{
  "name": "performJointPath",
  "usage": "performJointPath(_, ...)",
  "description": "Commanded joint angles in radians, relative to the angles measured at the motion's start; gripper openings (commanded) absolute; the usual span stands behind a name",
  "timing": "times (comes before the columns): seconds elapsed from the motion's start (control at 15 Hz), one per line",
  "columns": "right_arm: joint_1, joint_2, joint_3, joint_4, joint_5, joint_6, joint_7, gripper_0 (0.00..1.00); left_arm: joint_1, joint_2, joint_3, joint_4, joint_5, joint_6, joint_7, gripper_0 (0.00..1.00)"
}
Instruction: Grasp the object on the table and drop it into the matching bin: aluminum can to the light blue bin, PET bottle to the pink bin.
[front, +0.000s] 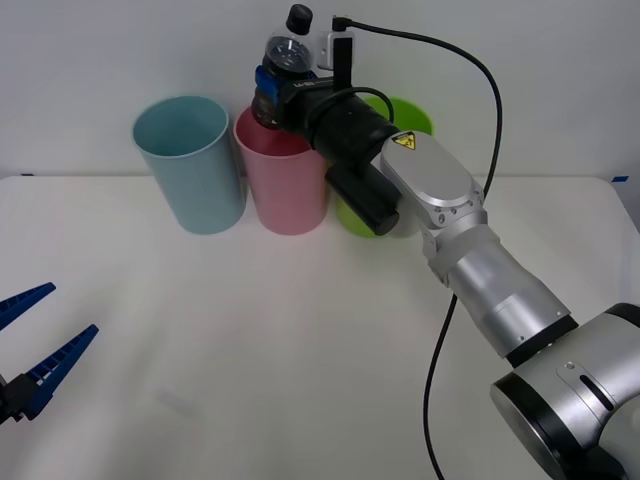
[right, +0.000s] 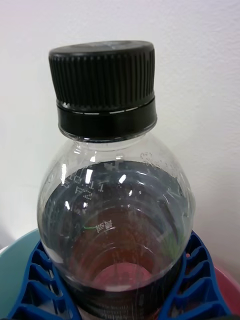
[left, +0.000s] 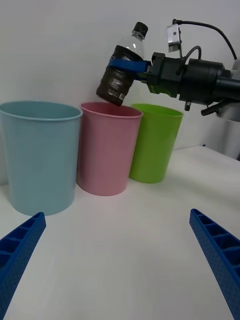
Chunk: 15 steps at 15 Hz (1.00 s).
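The right gripper (front: 268, 88) is clamped on the PET bottle (front: 283, 55), its blue ribbed fingers (left: 126, 65) closed around the bottle's middle at the upper edge of the dark label band. The bottle hangs in the air directly above the open mouth of the pink bin (front: 285, 185), clear of the rim, tilted with its black cap (front: 298, 17) leaning away from the bin's centre line and its base lowest. In the right wrist view the bottle (right: 116, 220) sits between the two blue fingers (right: 200, 285), with pink showing through its clear wall below.

Relative to the pink bin: the light blue bin (front: 191, 163) stands just beside it on the robot's left, nearly touching; the lime green bin (front: 405, 125) stands just beside it on the robot's right, partly hidden behind the right arm (front: 440, 220). All three bins stand upright on the white table (front: 250, 340) against the far wall.

The left gripper (front: 35, 345) is held well above the table, well apart from the pink bin, on the near left. Its fingers are spread wide and hold nothing.
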<state>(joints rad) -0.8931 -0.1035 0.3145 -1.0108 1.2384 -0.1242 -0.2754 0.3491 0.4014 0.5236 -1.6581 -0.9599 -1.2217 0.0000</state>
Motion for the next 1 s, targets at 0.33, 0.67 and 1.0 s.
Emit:
performJointPath(0.33,0.002,-0.001,0.0,0.0,0.001,-0.008,0.013,1.0,0.0,0.0,0.0,0.0,0.0,0.0,0.0,1.0)
performJointPath(0.67,0.045,-0.033,0.001,-0.051,0.001,-0.052,0.016,1.0,0.0,0.0,0.0,0.0,0.0,0.0,0.0,1.0)
performJointPath(1.0,0.186,-0.122,0.046,-0.244,-0.002,-0.063,0.005,1.0,0.0,0.0,0.0,0.0,0.0,0.0,0.0,1.0)
